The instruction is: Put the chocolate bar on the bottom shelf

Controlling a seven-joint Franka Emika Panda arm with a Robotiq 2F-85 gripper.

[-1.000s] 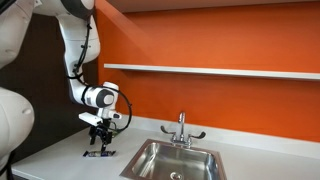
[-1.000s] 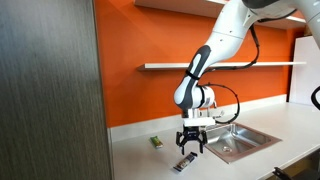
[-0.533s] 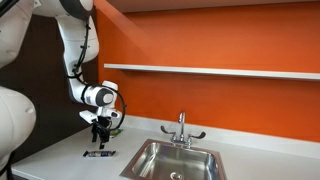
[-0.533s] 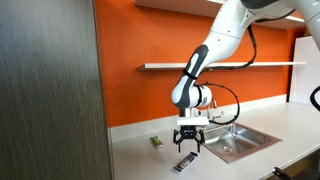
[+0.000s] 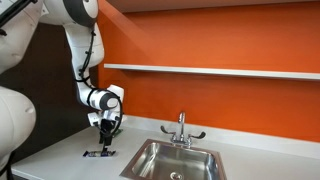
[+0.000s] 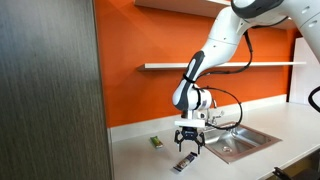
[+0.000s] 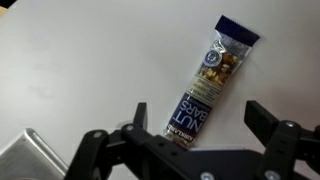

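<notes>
The chocolate bar lies flat on the white countertop, left of the sink. It also shows in an exterior view and in the wrist view, where it has a dark blue label end and a clear part. My gripper hangs a little above the bar, open and empty, also seen in an exterior view. In the wrist view my gripper's fingers straddle the bar's label end from above. The bottom shelf is a thin white board on the orange wall, well above the counter, and shows in an exterior view.
A steel sink with a faucet is set in the counter beside the bar; its corner shows in the wrist view. A small light-green flat item lies near the wall. A dark tall cabinet stands at the counter's end.
My gripper has come down a little over the bar and turned slightly. The bar has not moved.
</notes>
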